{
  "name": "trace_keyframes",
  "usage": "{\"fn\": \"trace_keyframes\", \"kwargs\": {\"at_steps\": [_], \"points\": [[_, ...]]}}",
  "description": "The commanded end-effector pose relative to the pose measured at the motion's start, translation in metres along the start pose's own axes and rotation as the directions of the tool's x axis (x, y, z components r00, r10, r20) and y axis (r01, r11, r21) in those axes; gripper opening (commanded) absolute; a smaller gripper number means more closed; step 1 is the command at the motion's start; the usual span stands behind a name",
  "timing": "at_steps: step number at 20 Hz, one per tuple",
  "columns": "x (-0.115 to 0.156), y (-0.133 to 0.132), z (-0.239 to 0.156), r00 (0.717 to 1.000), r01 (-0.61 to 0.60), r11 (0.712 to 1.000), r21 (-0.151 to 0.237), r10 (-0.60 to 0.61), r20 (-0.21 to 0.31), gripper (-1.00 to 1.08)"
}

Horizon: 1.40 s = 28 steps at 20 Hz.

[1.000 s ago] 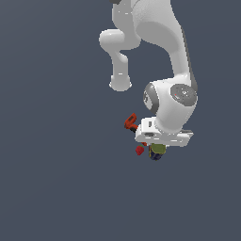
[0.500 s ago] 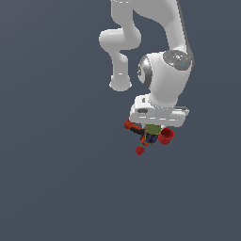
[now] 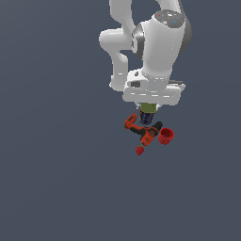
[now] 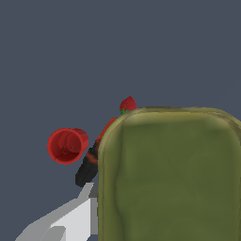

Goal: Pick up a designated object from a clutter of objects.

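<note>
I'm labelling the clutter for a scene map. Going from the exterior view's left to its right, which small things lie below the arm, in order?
Power drill → red cup. The tiny red piece sits below the drill and the olive-green container above it, so their places overlap the drill's.

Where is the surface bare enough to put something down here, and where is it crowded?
Bare on all sides of the cluster. Crowded only under the end effector: olive-green container, power drill, red cup and tiny red piece sit close together.
</note>
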State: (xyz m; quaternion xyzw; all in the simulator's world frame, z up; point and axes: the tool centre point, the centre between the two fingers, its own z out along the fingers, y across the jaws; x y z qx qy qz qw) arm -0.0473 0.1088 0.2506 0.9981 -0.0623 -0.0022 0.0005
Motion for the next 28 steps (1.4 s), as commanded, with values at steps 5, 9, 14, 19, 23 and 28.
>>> {"fn": "trace_keyframes", "kwargs": {"at_steps": [5,9,14,19,23,28], "points": [[-0.030,0.021,-0.047,1.000,0.000,1.000,0.002,0.000,-0.004,-1.00],[-0.049,0.034,-0.075,1.000,0.000,1.000,0.003,0.000,-0.004,-1.00],[-0.069,0.048,-0.105,1.000,0.000,1.000,0.003,0.000,-0.004,-1.00],[-0.083,0.059,-0.128,1.000,0.000,1.000,0.002,0.000,-0.004,-1.00],[-0.089,0.064,-0.139,1.000,0.000,1.000,0.002,0.000,-0.004,-1.00],[-0.091,0.065,-0.143,1.000,0.000,1.000,0.001,0.000,-0.004,-1.00]]}}
